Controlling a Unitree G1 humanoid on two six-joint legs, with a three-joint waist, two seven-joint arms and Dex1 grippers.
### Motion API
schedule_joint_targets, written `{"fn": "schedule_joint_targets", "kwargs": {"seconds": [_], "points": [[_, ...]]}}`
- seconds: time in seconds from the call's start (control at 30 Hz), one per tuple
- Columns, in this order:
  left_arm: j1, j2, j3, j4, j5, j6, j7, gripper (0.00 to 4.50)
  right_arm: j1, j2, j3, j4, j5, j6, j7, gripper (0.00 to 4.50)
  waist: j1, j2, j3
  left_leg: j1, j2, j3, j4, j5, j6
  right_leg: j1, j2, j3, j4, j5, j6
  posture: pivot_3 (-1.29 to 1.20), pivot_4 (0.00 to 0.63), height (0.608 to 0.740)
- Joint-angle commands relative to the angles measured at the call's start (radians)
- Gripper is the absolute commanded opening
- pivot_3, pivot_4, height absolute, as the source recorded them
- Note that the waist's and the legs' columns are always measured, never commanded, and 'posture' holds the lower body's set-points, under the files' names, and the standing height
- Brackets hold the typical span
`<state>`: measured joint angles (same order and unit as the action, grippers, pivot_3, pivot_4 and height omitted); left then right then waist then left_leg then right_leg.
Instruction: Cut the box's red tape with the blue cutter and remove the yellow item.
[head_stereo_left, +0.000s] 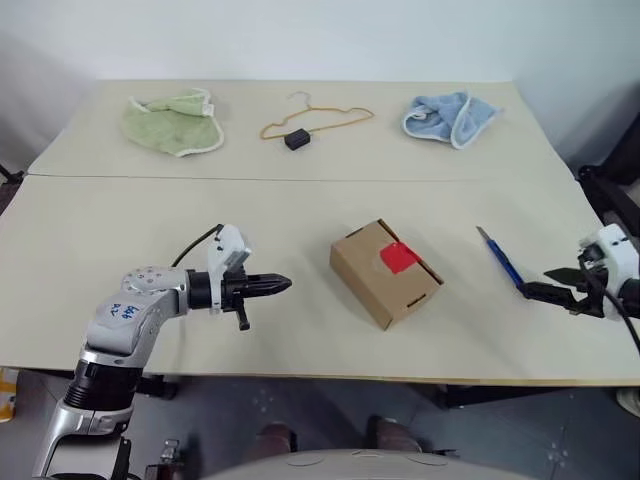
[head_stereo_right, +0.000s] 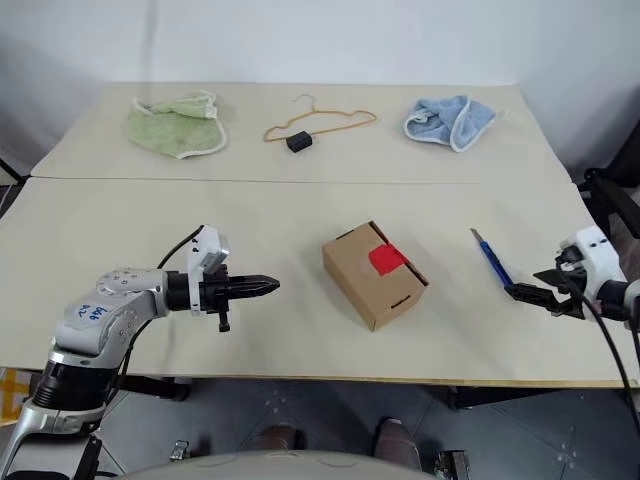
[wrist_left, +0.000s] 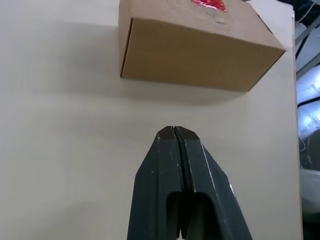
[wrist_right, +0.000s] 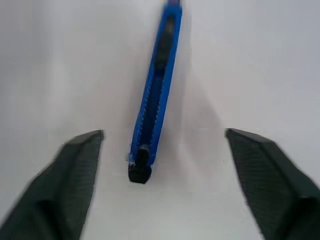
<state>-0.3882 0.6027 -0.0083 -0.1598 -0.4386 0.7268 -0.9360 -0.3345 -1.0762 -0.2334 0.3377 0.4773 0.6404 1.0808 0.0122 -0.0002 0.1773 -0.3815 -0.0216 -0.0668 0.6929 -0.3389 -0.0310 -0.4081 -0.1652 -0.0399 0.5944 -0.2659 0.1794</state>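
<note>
Right pincer (wrist_right: 162, 150) spread wide astride blue cutter (wrist_right: 155, 95); left pincer (wrist_left: 178, 137) clenched, empty. Centre on handle, probably lower, then close.

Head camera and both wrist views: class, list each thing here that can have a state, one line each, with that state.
Small brown cardboard box: closed, resting on the table.
Red tape patch: uncut, across the lid.
Slim blue cutter: lying flat on the table, not held.
Left gripper: shut, empty, pointing at the box.
Right gripper: open, its fingers either side of the cutter's near end.
Green cloth: crumpled.
Blue cloth: crumpled.
</note>
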Motion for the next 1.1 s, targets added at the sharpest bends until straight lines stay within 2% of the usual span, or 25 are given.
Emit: {"fn": "schedule_joint_targets", "kwargs": {"seconds": [0.03,0.13,0.3,0.43,0.53,0.67,0.87,1.1], "points": [[0.018,-0.025,-0.018,-0.052,-0.008,0.047,0.063,0.00,0.006,-0.001,-0.047,-0.164,0.073,0.016,0.062,4.22,-0.009,0.000,0.000,0.000,0.000,0.000,0.000,0.000,0.000,0.000,0.000,0.000,0.000,0.000,0.000,0.00,0.150,0.740],[0.010,-0.087,-0.051,-0.044,0.010,0.083,0.145,0.00,-0.015,0.093,-0.009,-0.243,0.043,-0.012,-0.037,3.25,-0.012,-0.001,0.000,0.002,0.000,0.000,0.000,0.000,0.000,0.002,0.000,0.000,0.000,0.000,0.000,0.00,0.150,0.740],[-0.027,-0.192,-0.109,-0.021,0.038,0.071,0.231,0.00,-0.078,0.291,0.091,-0.249,-0.125,-0.164,-0.268,1.50,-0.011,-0.001,0.000,0.010,0.000,0.000,-0.002,0.000,0.000,0.010,0.000,0.001,-0.001,0.000,0.000,0.00,0.150,0.740],[-0.068,-0.262,-0.130,0.032,0.058,0.077,0.294,0.00,-0.078,0.384,0.207,-0.309,-0.181,-0.185,-0.284,0.16,-0.006,-0.001,0.000,0.010,0.000,0.000,-0.002,0.000,0.000,0.010,0.000,0.001,-0.002,0.000,0.000,0.00,0.150,0.740],[-0.089,-0.277,-0.158,0.050,0.077,0.080,0.304,0.00,-0.061,0.444,0.272,-0.447,-0.129,-0.098,-0.269,0.07,-0.011,-0.001,0.000,0.011,0.000,0.000,-0.004,0.000,0.000,0.010,0.000,0.001,-0.003,0.000,0.000,0.00,0.150,0.740],[-0.092,-0.262,-0.157,0.039,0.081,0.102,0.308,0.00,-0.032,0.450,0.330,-0.608,-0.085,0.071,-0.274,0.07,-0.011,-0.001,0.000,0.011,0.000,0.000,-0.005,0.000,0.000,0.010,0.000,0.001,-0.003,0.000,0.000,0.00,0.150,0.740],[-0.031,-0.148,-0.117,-0.064,0.042,0.190,0.269,0.00,0.016,0.469,0.385,-0.772,-0.083,0.247,-0.347,0.07,-0.015,-0.001,0.000,0.012,0.000,0.000,-0.007,0.000,0.000,0.010,0.000,0.001,-0.003,-0.001,-0.001,0.00,0.150,0.740],[0.046,-0.044,-0.063,-0.184,-0.013,0.269,0.246,0.00,0.034,0.489,0.429,-0.840,-0.094,0.305,-0.407,0.07,-0.010,-0.001,0.000,0.012,0.000,0.000,-0.008,0.000,0.000,0.008,0.000,0.001,-0.003,-0.001,-0.002,0.00,0.150,0.740]]}}
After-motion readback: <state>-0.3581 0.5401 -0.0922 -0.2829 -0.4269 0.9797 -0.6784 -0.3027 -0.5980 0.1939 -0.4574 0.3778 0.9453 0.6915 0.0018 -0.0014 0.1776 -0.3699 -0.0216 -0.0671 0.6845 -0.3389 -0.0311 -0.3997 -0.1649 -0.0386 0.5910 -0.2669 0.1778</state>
